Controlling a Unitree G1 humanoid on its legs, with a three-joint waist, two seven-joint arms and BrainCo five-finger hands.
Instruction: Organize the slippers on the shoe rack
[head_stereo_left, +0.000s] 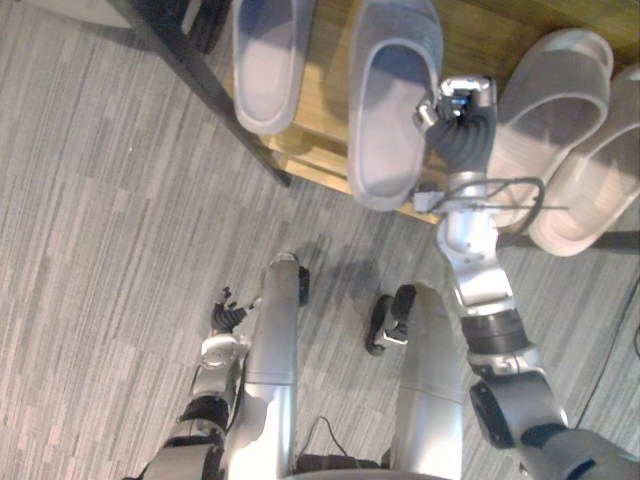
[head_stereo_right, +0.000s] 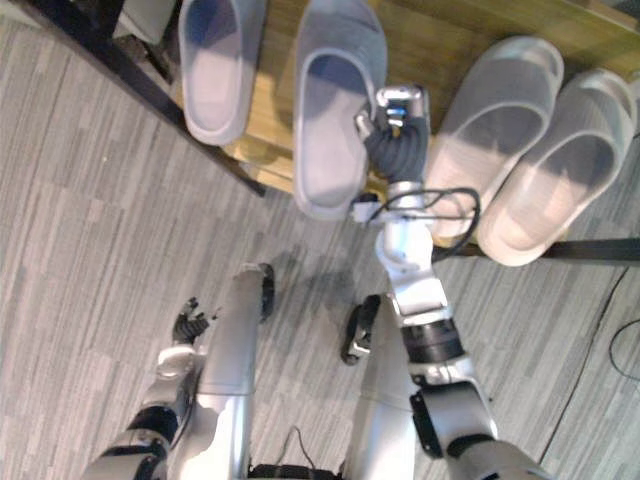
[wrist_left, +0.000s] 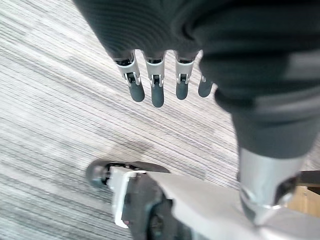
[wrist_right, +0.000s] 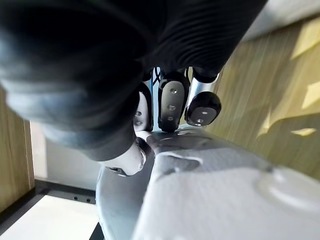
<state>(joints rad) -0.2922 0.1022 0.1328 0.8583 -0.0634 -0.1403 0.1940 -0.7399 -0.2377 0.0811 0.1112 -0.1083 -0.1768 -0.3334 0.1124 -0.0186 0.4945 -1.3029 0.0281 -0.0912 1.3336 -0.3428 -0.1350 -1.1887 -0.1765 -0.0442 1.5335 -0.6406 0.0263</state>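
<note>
The grey slipper (head_stereo_left: 388, 110), at nine o'clock of the right hand (head_stereo_left: 457, 108), is pinched by its curled fingers. The left hand (wrist_left: 157, 93) is held slack.

- A light wooden shoe-rack shelf (head_stereo_left: 470, 40), black-framed, carries four slippers.
- One grey-blue slipper (head_stereo_left: 390, 100) lies against the right hand (head_stereo_left: 455, 105), its near end overhanging the shelf edge.
- A second grey-blue slipper (head_stereo_left: 268, 60) lies further left of the hand.
- Two pale beige slippers (head_stereo_left: 555, 95) (head_stereo_left: 600, 170) lie just right of the hand.
- A grey striped carpet floor (head_stereo_left: 100, 250) lies below the shelf.

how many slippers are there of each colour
grey slippers: 2, one of them pinched by the right hand
beige slippers: 2
total: 4
</note>
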